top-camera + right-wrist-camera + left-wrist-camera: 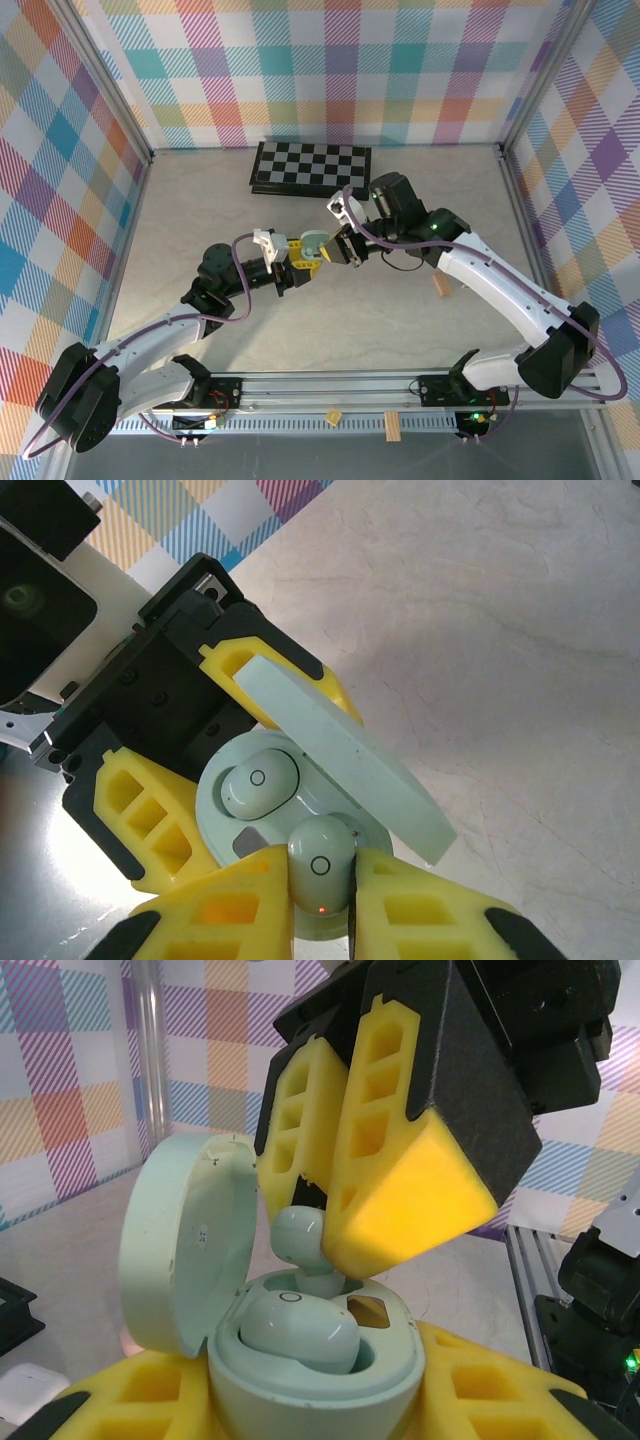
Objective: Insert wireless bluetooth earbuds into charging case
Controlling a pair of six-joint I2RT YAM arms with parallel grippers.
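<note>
Left gripper [315, 1400] clamps the open mint case [180, 1260] by its base, right gripper [322, 892] just above the case pinches a mint earbud [320, 865] at its empty socket, second earbud [295, 1332] seated inside the case.

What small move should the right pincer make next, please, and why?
Probably ease the green earbud down into the empty socket of the case: the right pincer holds it over that socket, and the other earbud already sits seated.
</note>
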